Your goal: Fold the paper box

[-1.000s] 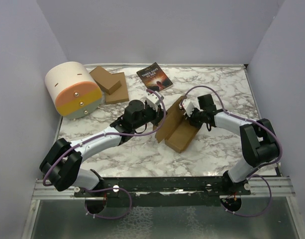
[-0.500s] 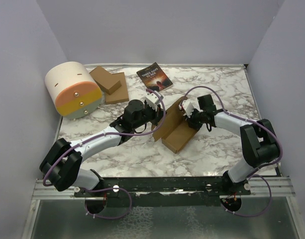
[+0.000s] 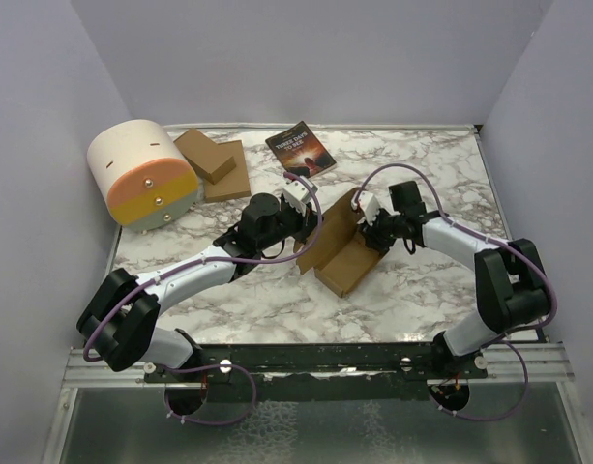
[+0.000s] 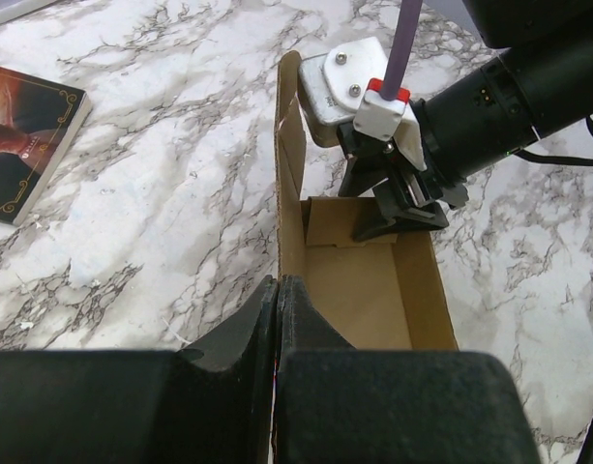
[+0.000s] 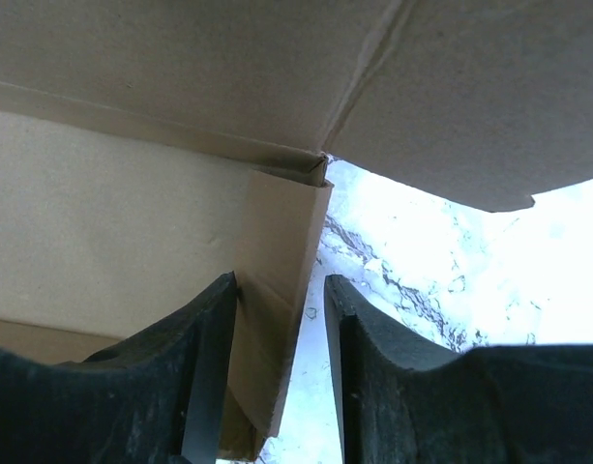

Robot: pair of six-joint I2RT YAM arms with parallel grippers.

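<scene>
A: Box location?
B: Logged mid-table, half folded, one long wall upright.
A: Left gripper?
B: Clamped tight on that wall, at the box's 10 o'clock.
A: Right gripper?
B: Jaws parted, an end flap between them, at 1 o'clock. Book noted beyond, at 11 o'clock.

paper box: brown | table: white-grey marbled | book: dark
</scene>
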